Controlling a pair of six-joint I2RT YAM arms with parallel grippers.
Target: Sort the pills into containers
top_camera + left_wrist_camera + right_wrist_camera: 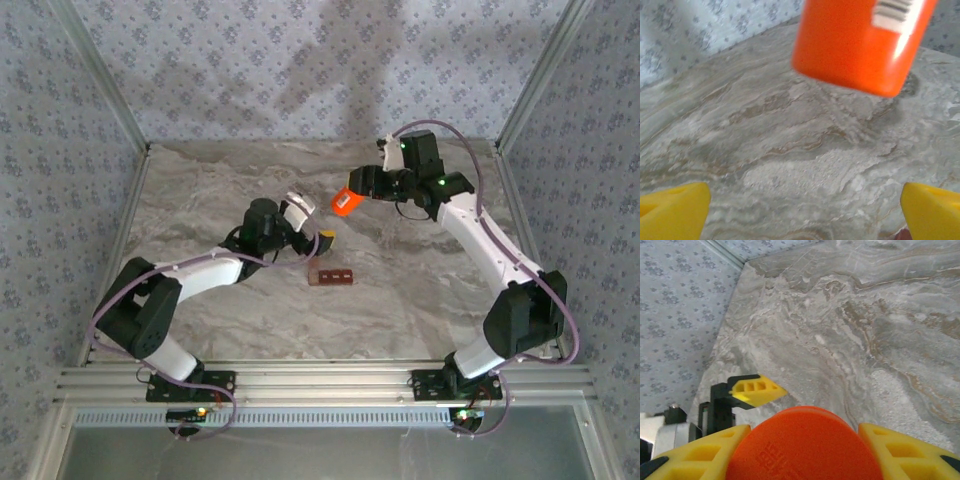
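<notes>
Claw (802, 452) grips smooth orange cylindrical bottle (346, 203) above veined marble-look table (400, 300).

Open marbled grey table (420, 290) right of and nearer than dark red-brown four-compartment strip (331, 276); bright orange cylindrical bottle (346, 201) hangs in the air beyond it.

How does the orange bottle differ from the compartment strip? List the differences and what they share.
The orange bottle is bright and cylindrical; the compartment strip is dark red-brown, a flat row of square cells. The bottle hangs tilted above the table, clamped in the right gripper; the strip lies flat on the table, untouched. Shared: both are near the table's middle.
</notes>
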